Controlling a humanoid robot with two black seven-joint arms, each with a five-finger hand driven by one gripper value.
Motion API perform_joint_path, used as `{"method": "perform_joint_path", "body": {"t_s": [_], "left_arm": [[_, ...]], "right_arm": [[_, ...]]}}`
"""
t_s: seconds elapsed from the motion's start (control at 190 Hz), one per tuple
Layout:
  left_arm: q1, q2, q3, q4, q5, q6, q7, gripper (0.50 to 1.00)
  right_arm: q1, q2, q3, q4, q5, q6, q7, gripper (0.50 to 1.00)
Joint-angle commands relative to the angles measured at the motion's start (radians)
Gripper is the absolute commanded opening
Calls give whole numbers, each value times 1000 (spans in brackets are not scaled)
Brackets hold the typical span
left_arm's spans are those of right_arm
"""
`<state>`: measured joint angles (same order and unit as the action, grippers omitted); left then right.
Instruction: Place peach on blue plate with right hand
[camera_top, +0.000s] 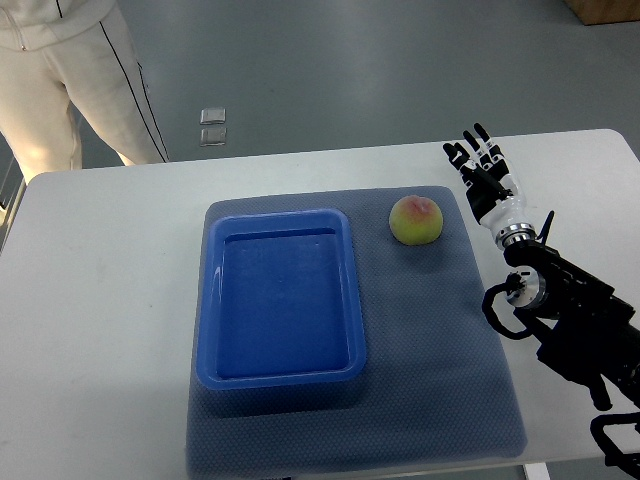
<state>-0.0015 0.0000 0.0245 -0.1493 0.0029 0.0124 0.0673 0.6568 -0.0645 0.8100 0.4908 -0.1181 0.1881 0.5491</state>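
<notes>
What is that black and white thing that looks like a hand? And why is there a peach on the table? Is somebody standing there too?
That thing is a robot hand. It belongs to a robot with two arms, and this is its right one, reaching in from the right side of the picture. The camera sits up on the robot and looks down at a white table. The fingers are stretched out and hold nothing. The other arm is not in the picture.

On the table lies a grey mat. On the mat sit a peach and a blue plate shaped like a tray, with nothing in it. The robot's job is to put the peach on the plate, and that is not yet done.

Yes, a person in light clothes stands beyond the table, top left.
</notes>
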Motion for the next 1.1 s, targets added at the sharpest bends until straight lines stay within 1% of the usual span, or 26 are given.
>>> {"method": "perform_joint_path", "body": {"t_s": [0.0,1.092], "left_arm": [[0,0,0,4,-1,0,0,1000],[0,0,0,2,-3,1,0,1000]], "right_arm": [[1,0,0,0,0,1,0,930],[-2,0,1,0,0,1,2,930]]}}
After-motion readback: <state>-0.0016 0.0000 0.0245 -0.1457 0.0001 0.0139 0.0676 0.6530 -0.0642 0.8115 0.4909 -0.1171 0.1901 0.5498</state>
